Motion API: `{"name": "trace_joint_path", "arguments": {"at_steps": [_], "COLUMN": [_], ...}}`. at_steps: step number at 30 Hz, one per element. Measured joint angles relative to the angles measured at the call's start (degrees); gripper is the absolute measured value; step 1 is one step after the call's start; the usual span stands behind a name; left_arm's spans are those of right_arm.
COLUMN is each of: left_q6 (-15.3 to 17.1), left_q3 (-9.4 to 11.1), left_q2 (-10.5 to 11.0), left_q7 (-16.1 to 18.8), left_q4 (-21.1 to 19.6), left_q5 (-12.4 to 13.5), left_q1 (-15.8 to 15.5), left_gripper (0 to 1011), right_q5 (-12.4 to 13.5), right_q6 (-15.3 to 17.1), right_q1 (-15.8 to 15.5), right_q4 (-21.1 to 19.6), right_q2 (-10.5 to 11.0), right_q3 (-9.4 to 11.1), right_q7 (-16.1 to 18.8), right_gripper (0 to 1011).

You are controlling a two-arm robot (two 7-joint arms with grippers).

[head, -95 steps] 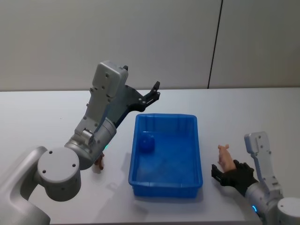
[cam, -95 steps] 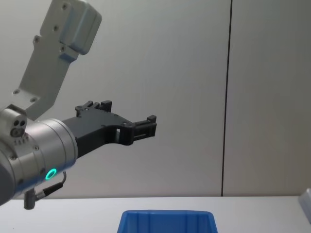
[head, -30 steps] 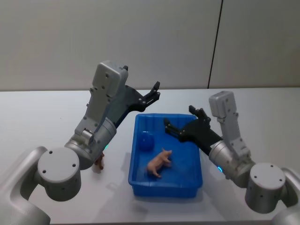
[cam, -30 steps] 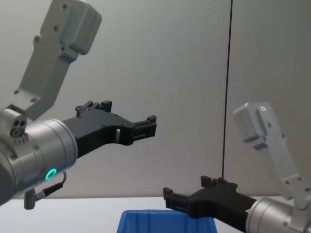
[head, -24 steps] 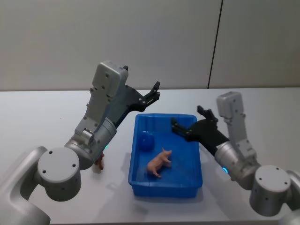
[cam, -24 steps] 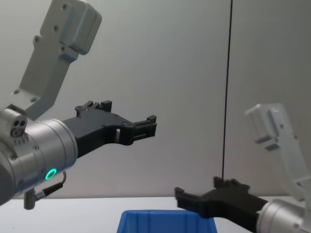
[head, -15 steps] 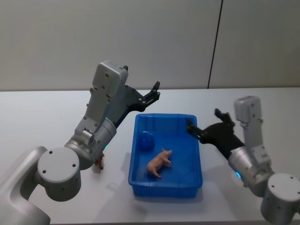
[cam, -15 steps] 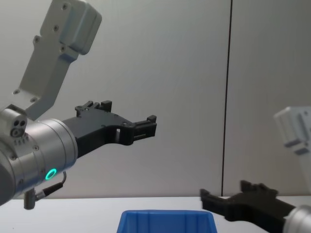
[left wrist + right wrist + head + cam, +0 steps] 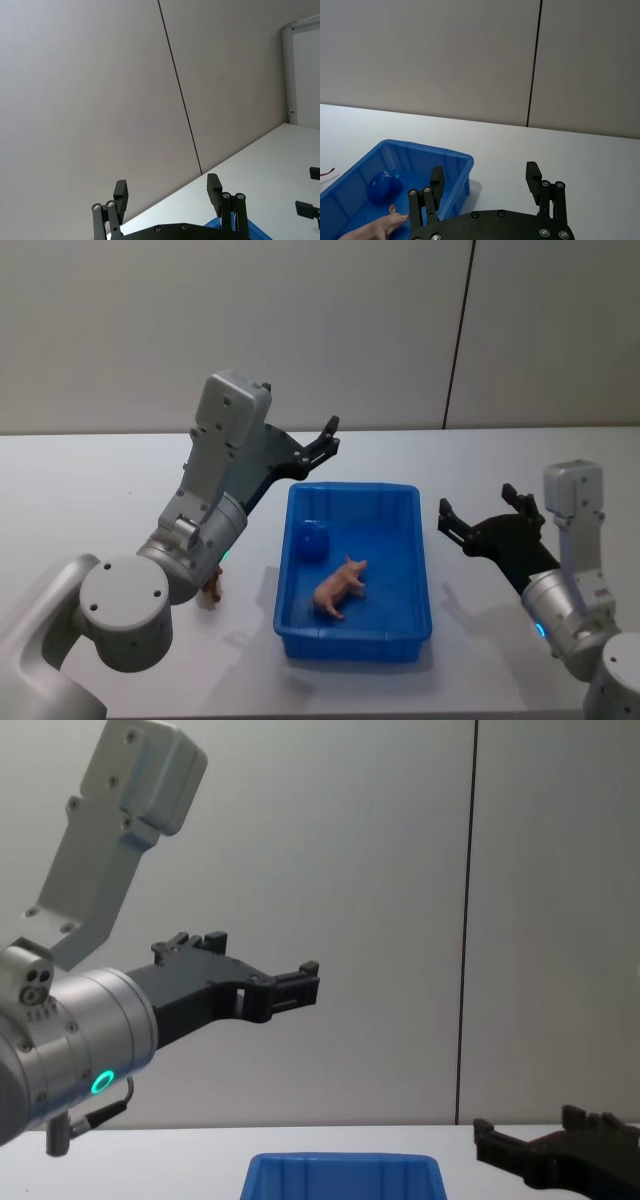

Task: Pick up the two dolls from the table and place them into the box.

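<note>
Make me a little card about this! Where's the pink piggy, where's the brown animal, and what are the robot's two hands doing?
Pink pig doll: lying inside the blue box
Brown doll: on the table, left of the box, partly hidden by the left arm
Blue round thing: also in the box
Left gripper: open, raised near the box's far left corner
Right gripper: open, empty, right of the box

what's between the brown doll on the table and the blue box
Nothing visible: bare table lies between the brown doll and the box's left wall. The left gripper hangs open, high by the box's far left corner; the right gripper is open right of the box.
</note>
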Motion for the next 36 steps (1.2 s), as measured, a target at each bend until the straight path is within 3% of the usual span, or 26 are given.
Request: {"name": "trace_joint_path", "arguments": {"at_steps": [12, 18, 30, 36], "left_q6": [4.8, 7.3, 10.1, 11.0], "left_q3": [-0.6, -1.1, -1.9, -2.1], "left_q2": [0.7, 1.4, 2.7, 3.1], "left_q7": [4.7, 8.1, 12.4, 13.5], "left_q4": [-2.4, -3.7, -3.9, -3.2], "left_q5": [-4.6, -8.7, -14.5, -16.3], "left_q1": [2.3, 4.3, 7.9, 9.1], "left_gripper": [1001, 1001, 1001, 1001], "right_q5": [0.5, 0.6, 0.7, 0.8], "right_q6": [0.2, 0.2, 0.3, 0.3], "right_q1": [-1.3, -1.6, -1.9, -2.0], "right_q4": [-1.3, -1.7, -2.0, -2.1], "right_q2": [0.7, 0.9, 1.1, 1.1], "right_q3": [0.4, 0.5, 0.6, 0.6], "right_q7": [-1.4, -1.8, -2.2, -2.2], "right_gripper": [1001, 1001, 1001, 1001]}}
